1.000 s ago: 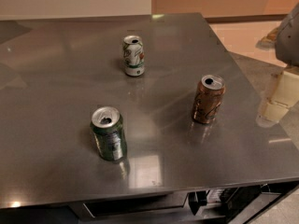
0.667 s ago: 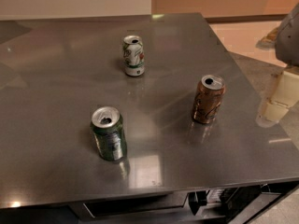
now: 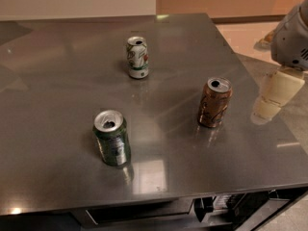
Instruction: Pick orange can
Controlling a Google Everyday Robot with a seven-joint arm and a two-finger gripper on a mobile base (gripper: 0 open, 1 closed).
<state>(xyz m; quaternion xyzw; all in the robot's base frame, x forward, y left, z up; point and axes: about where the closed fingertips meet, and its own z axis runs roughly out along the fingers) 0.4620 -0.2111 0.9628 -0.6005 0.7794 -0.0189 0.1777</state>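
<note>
The orange can (image 3: 214, 102) is brownish-orange with darker markings and a silver top. It stands upright on the right part of the grey metal table (image 3: 57, 95). My gripper (image 3: 273, 96) is at the right edge of the view, to the right of the orange can and apart from it, just past the table's right side. Its grey arm housing (image 3: 292, 37) sits above it. The gripper holds nothing that I can see.
A dark green can (image 3: 111, 138) stands upright near the table's front left. A white can with green and red print (image 3: 137, 57) stands toward the back middle. The table's front edge runs along the bottom, with dark equipment (image 3: 226, 207) below it.
</note>
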